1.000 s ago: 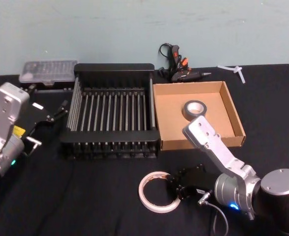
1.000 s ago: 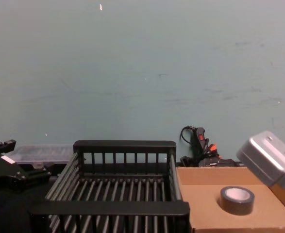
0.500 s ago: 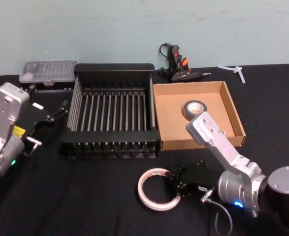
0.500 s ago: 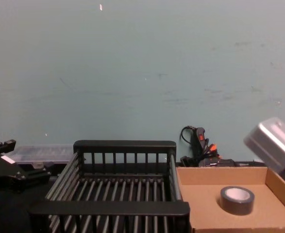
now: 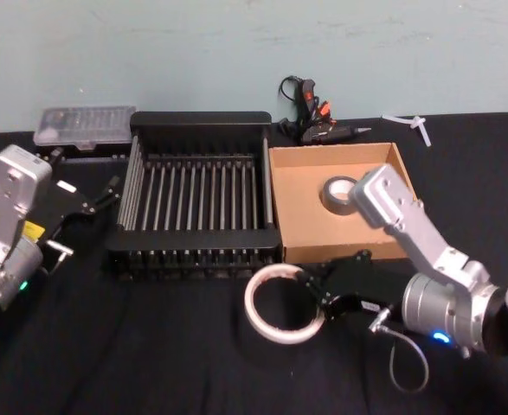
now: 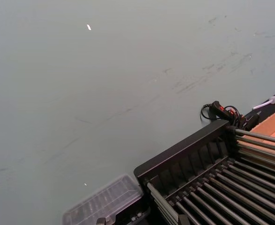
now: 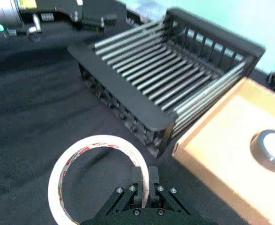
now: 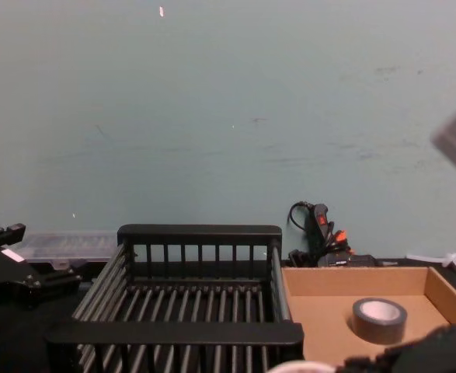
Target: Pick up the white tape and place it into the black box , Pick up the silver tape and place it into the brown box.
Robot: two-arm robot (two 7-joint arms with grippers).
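Observation:
The white tape (image 5: 250, 304) is a thin wide ring with red marks inside; it hangs just off the black cloth in front of the black box (image 5: 200, 118). My right gripper (image 5: 310, 294) is shut on the ring's right wall. In the right wrist view the gripper (image 7: 145, 180) pinches the white tape (image 7: 100, 140), with the black box (image 7: 123, 101) beyond it. The silver tape (image 5: 340, 192) lies flat inside the brown box (image 5: 301, 194), right of the crate. My left gripper (image 5: 98, 201) rests idle left of the black box.
A black and orange glue gun (image 5: 310, 117) with its cable lies behind the two boxes. A clear plastic case (image 5: 85, 125) sits at the back left, and a small white plastic piece (image 5: 414, 123) at the back right. Black cloth covers the table.
My right gripper has lifted the white tape off the cloth and carried it up toward the black box's front. The right arm's upper part has risen. The left arm is still.

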